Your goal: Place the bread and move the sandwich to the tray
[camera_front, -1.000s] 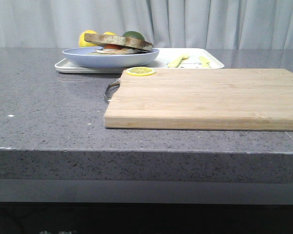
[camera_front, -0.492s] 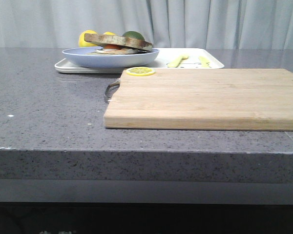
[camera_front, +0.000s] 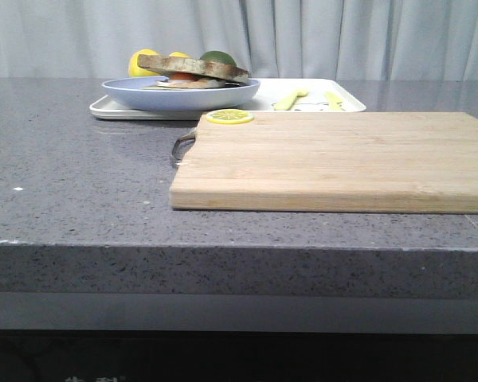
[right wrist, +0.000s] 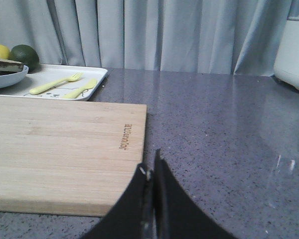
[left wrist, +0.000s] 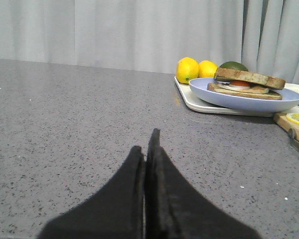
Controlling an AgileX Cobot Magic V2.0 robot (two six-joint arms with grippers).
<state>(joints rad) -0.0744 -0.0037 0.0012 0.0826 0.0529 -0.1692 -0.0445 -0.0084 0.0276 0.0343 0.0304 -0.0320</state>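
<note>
We are seeing the sandwich (camera_front: 193,70) sitting on its pale blue plate (camera_front: 180,94), which is resting on the white tray (camera_front: 319,104) at the desk's (camera_front: 80,175) far side. Only the wrist views are showing the left gripper (left wrist: 148,149) and right gripper (right wrist: 152,172), each pressed closed and empty; only the right one is catching the yellow fork (right wrist: 55,83).

My light wooden cutting board (camera_front: 334,159) fills the middle and right of the front frame, a yellow lemon slice (camera_front: 229,116) on its far left corner. Behind it, upper centre, lies the flat white rectangular tray (camera_front: 319,103). The round pale blue plate (camera_front: 181,93) sits on the tray's left end, holding the brown-crusted sandwich (camera_front: 193,69).
</note>
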